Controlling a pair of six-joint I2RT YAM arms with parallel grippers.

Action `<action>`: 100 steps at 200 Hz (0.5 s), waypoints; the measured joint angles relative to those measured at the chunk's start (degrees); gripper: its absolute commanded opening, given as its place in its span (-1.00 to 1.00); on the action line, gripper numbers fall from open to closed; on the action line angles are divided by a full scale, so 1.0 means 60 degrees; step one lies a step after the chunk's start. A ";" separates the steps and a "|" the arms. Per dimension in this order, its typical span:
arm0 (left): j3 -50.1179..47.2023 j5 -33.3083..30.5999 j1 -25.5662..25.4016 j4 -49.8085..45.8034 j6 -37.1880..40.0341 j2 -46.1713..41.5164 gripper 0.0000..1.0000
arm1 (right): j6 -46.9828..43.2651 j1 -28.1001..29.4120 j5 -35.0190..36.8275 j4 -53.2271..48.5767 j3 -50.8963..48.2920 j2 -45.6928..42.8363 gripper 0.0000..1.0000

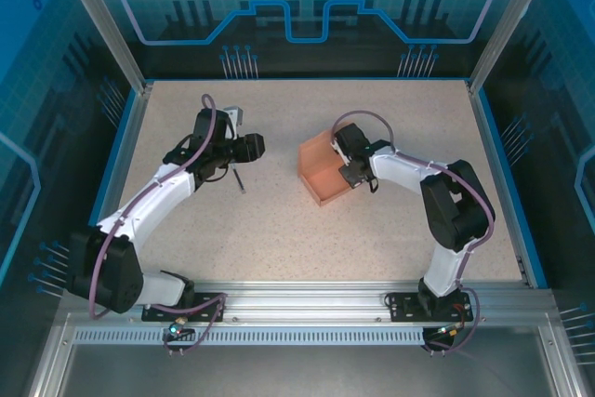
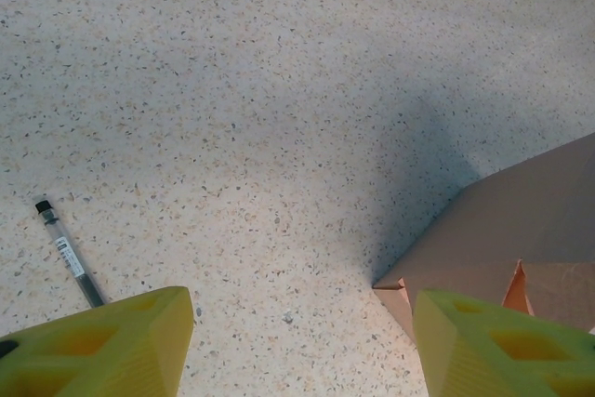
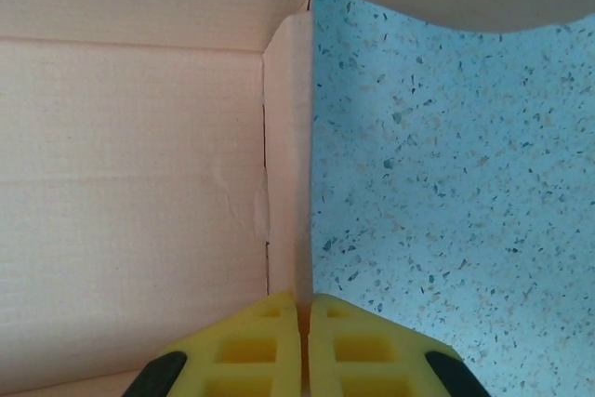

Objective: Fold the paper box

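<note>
Speckled table [image 1: 279, 230]; right pincer [image 3: 304, 304] clamped on paper box [image 1: 318, 172] wall; left pincer [image 2: 302, 313] agape, empty, near box.

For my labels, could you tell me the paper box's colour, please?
The paper box is salmon pink, clearest in the top external view.

The left arm [image 1: 158, 194] reaches from the near edge of the counter [image 1: 279, 239] toward its middle, and the yellow fingers of its tool [image 2: 302, 327] stand wide apart. The right arm [image 1: 446, 206] is bent to the left. Its tool [image 3: 304, 327] is closed, pinching a wall of the paper box [image 3: 139, 183].
</note>
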 measured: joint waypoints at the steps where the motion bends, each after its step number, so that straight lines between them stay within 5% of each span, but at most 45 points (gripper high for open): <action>1: 0.0000 -0.0004 0.0000 0.0000 0.0004 0.0004 0.31 | 0.0022 -0.0004 -0.0018 -0.0022 0.0011 0.0000 -0.82; 100: -0.0055 -0.0007 0.0000 0.0015 0.0004 0.0233 0.31 | 0.1366 0.0022 -0.0200 -0.0801 0.0339 0.0127 -0.61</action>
